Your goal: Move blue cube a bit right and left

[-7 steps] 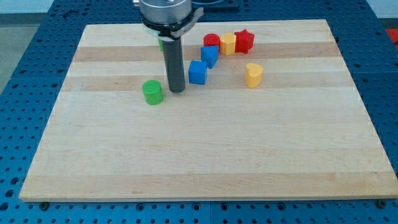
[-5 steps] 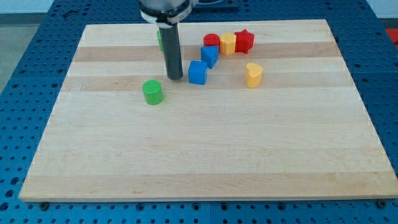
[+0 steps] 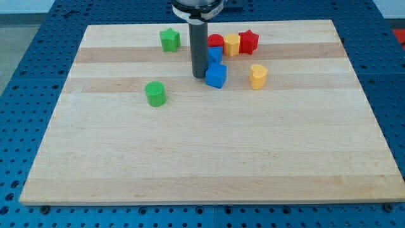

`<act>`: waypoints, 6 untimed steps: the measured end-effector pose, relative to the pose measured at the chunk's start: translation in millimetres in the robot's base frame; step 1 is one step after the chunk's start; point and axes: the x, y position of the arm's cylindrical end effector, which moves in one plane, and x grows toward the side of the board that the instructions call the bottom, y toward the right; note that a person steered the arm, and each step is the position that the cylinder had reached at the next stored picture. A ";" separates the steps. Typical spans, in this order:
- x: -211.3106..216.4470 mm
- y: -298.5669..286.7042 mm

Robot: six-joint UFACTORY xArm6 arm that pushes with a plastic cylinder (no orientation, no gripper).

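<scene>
The blue cube [image 3: 216, 75] sits on the wooden board [image 3: 209, 158] in its upper middle part. My tip [image 3: 199, 76] stands right against the cube's left side, touching it. A second blue block [image 3: 216, 54] lies just above the cube, partly hidden behind the rod. The rod comes down from the view's top.
A red cylinder [image 3: 216, 41], a yellow block [image 3: 232, 45] and a red star [image 3: 248, 42] form a row above the cube. A yellow block [image 3: 257, 76] lies to the cube's right. A green star [image 3: 169, 39] is at the upper left, a green cylinder [image 3: 155, 93] at the left.
My tip moved right and pushed the blue cube to the right and slightly down. The green star, hidden behind the rod before, now shows.
</scene>
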 end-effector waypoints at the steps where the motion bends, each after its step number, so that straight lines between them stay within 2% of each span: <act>1: 0.0 9.7; 2: 9.6 -0.6; 3: 46.7 -27.5; 4: 59.5 -28.6; 5: 92.5 7.8; 6: 92.9 59.9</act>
